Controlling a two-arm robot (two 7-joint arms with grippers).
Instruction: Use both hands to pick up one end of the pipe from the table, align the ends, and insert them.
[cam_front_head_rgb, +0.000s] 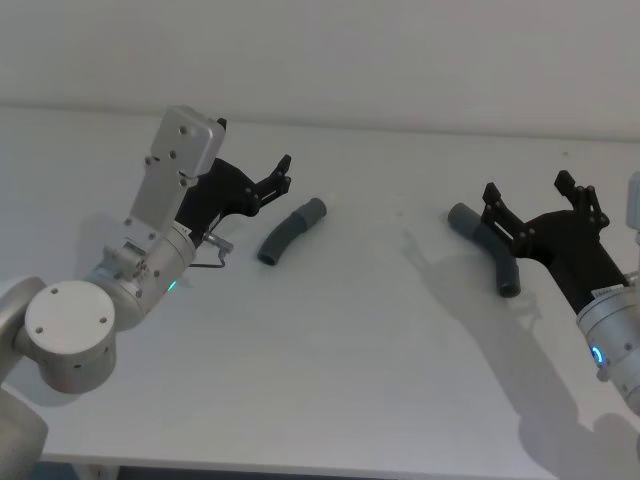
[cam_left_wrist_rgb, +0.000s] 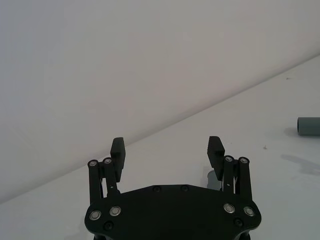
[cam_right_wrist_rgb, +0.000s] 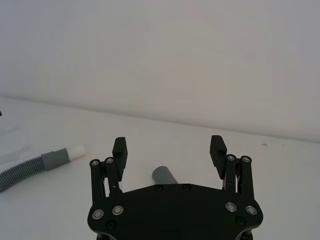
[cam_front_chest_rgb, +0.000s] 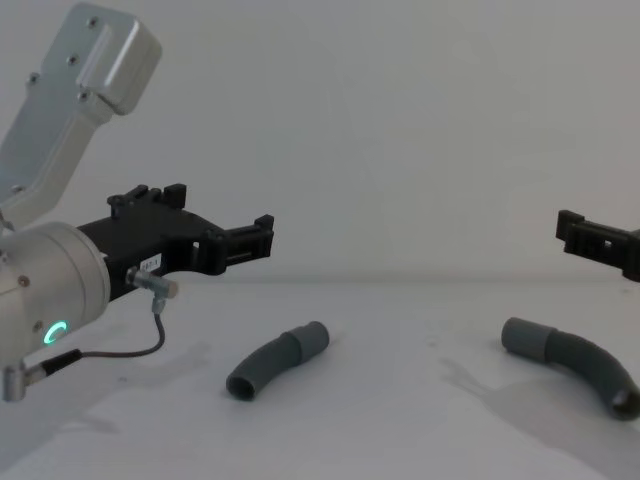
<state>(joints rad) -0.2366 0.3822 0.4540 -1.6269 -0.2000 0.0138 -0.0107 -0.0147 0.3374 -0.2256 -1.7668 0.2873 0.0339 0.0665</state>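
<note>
The left gripper (cam_front_head_rgb: 282, 175) has its toothed fingers (cam_left_wrist_rgb: 118, 150) spread wide with nothing between them and touching nothing. It hangs clear above the table (cam_front_head_rgb: 360, 380), just left of the left pipe piece (cam_front_head_rgb: 290, 232) and higher than it. That piece lies flat on the table, its smooth cuff (cam_front_head_rgb: 314, 211) at the far end. In the right wrist view, a short white tip (cam_right_wrist_rgb: 76, 150) sticks out of it. Well apart to the right of the left pipe piece lies the right pipe piece (cam_front_head_rgb: 487, 245), also flat on the table. The right gripper (cam_front_head_rgb: 530, 190) hangs over it, farther still from the left piece, with fingers (cam_right_wrist_rgb: 120, 150) equally wide open and empty. The right piece's cuff (cam_right_wrist_rgb: 164, 176) shows below the gap between them, untouched.
</note>
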